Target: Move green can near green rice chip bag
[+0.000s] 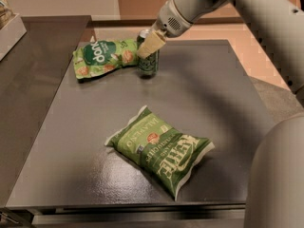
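The green can (148,64) stands upright at the back of the dark table (213,103), its silver top partly hidden. My gripper (151,44) comes down from the upper right and is shut on the can's upper part; one pale finger (152,43) lies across its front. The green rice chip bag (102,56) lies flat just left of the can, its right end almost touching it. I cannot tell whether the can rests on the table or hangs just above it.
A larger light green KETTLE bag (161,148) lies in the near middle of the table. A pale box (9,32) sits at the far left edge. My arm (237,4) crosses the upper right, and part of my body (280,175) fills the lower right corner.
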Tool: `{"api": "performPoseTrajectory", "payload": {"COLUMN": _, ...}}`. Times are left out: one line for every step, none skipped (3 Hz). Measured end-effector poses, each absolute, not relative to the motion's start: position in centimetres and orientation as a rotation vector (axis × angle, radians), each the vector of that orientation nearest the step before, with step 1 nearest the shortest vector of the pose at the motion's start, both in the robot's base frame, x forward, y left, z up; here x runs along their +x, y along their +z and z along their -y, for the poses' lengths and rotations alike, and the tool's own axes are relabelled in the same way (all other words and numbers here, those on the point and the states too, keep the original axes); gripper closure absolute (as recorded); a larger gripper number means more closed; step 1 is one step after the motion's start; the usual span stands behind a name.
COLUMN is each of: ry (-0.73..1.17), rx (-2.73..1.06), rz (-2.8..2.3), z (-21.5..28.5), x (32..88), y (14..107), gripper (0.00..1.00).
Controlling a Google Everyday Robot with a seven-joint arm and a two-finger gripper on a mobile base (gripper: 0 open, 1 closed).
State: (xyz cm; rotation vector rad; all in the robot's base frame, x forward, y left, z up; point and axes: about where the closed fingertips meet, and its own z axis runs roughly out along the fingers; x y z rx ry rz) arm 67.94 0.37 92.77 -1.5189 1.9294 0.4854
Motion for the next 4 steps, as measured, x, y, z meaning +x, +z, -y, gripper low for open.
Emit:
{"api": "performPoseTrajectory", "payload": {"ry": 0.467, "rx": -1.512, "rz": -1.948, "z": -0.8, "x": 68.4, "y": 92.3, "gripper": 0.82}}
{"api": "performPoseTrajectory", "payload": {"ry": 0.449, "rx": -1.492, "rz": -1.952, "z": -1.1, "x": 68.6, "y": 91.8, "gripper": 0.59}}
{"api": "performPoseTrajectory", "payload": {"ry": 0.438, "rx": -1.478, "rz": -1.953, "z": -1.3, "x": 68.7, "y": 91.4, "gripper": 0.35}}
{"api": "performPoseTrajectory", "payload": {"ry": 0.442, "rx": -1.482, "rz": -1.953, "z": -1.5, "x": 68.7, "y": 91.2, "gripper": 0.13}}
